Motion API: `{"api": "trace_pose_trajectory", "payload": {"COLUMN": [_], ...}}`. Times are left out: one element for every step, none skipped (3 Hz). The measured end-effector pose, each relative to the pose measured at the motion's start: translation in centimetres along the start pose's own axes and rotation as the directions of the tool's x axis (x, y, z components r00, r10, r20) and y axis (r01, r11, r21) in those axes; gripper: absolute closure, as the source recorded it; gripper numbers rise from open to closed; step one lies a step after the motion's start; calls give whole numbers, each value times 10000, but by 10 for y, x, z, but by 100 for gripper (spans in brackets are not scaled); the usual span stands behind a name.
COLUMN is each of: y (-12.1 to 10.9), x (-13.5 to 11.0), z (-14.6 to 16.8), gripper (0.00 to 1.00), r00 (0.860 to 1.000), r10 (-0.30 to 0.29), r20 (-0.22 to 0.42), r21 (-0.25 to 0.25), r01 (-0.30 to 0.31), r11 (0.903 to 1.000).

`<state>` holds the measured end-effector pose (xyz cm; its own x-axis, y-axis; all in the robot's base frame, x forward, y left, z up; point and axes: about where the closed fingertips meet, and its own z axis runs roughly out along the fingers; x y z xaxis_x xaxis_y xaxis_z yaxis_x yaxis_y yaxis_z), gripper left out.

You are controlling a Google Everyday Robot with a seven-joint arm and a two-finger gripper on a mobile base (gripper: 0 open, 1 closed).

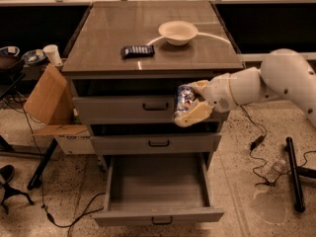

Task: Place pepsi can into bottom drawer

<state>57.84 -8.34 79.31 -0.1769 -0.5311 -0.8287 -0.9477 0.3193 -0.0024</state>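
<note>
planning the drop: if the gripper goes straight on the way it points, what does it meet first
The gripper, holding the pepsi can before the top drawer, points toward the picture's left along that drawer's front. The way looks free until the cardboard box, but depth is unclear.

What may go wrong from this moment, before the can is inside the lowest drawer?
The tool, in front of the grey top drawer, holds the small blue metal pepsi can high above the open grey bottom drawer; released here, it might bounce out. Going down, the can may strike the grey middle drawer front.
</note>
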Motion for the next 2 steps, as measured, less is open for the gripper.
{"api": "trace_pose_trajectory", "payload": {"y": [4,7], "x": [59,126], "z": [24,57], "gripper": [100,100], "r00": [9998,9988], "r10": [-27,102], "r20": [-216,-473], "r21": [1,59], "r01": [27,-100], "r11": [10000,9999]}}
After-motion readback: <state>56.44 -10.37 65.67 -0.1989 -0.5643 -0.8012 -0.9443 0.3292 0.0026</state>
